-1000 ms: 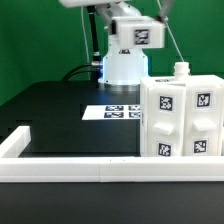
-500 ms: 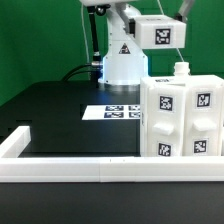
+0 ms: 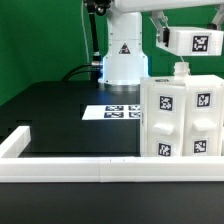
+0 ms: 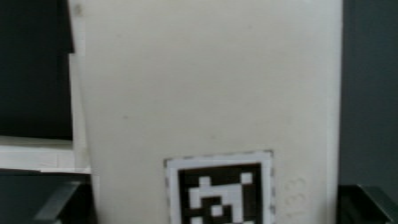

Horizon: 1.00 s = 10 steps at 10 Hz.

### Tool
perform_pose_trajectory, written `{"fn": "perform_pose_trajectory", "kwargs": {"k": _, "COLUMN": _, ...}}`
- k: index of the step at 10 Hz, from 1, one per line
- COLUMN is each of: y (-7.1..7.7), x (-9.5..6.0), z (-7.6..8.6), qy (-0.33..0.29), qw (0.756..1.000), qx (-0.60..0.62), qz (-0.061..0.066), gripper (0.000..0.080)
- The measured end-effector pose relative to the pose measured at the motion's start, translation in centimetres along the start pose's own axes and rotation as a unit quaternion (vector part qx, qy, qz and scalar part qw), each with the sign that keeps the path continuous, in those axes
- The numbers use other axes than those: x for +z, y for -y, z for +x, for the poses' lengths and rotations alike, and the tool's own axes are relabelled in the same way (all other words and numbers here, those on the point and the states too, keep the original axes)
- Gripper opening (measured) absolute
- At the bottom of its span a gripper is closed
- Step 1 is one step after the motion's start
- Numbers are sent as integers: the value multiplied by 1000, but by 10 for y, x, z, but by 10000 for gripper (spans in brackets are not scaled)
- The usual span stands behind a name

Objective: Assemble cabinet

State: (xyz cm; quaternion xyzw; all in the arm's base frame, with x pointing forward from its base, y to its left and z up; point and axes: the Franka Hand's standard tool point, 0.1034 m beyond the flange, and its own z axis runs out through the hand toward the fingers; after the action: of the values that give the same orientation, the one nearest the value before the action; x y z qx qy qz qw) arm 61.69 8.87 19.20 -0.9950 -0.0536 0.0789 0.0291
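Hanging in the air at the upper part of the exterior view's right, a white panel [image 3: 195,42] lies level at the end of the robot arm, with a black-and-white tag on the side facing the camera. The hand [image 3: 162,30] meets it at two opposite sides and appears to be pinching it, though the fingertips are hard to make out. In the wrist view the same panel [image 4: 205,90] fills most of the picture, with one tag showing on it and blurred dark shapes at either side.

The cabinet [image 3: 180,118], a large white box with tags on its faces, stands on the black worktop [image 3: 50,110] at the exterior view's right. It is below the raised panel and apart from it, and a small white peg [image 3: 181,69] sticks up from its top. The marker board [image 3: 118,110] lies flat just beside the cabinet. A long white border rail [image 3: 90,170] runs across the front. The arm's white base [image 3: 122,60] stands behind the marker board.
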Motion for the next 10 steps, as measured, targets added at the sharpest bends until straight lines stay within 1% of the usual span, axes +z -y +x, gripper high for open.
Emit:
{"fn": "perform_pose_trajectory", "kwargs": {"k": 2, "y": 1, "x": 1, "z": 0, "qy": -3, "qw": 1000, "qx": 2, "qz": 2, "gripper": 557}}
{"fn": "perform_pose_trajectory", "kwargs": {"k": 3, "y": 4, "x": 4, "z": -2, "qy": -14, "qw": 1000, "qx": 7, "qz": 9, "gripper": 557}}
{"fn": "perform_pose_trajectory", "kwargs": {"k": 4, "y": 5, "x": 6, "z": -9, "qy": -12, "qw": 1000, "qx": 8, "qz": 10, "gripper": 557}}
{"fn": "perform_pose_trajectory", "kwargs": {"k": 7, "y": 8, "x": 16, "z": -14, "qy": -10, "qw": 1000, "qx": 4, "qz": 8, "gripper": 557}}
{"fn": "perform_pose_trajectory", "kwargs": {"k": 9, "y": 4, "x": 21, "z": -15, "qy": -8, "qw": 1000, "qx": 4, "qz": 7, "gripper": 557}}
{"fn": "perform_pose_trajectory", "kwargs": {"k": 10, "y": 1, "x": 21, "z": -13, "qy": -11, "qw": 1000, "qx": 3, "qz": 7, "gripper": 557}}
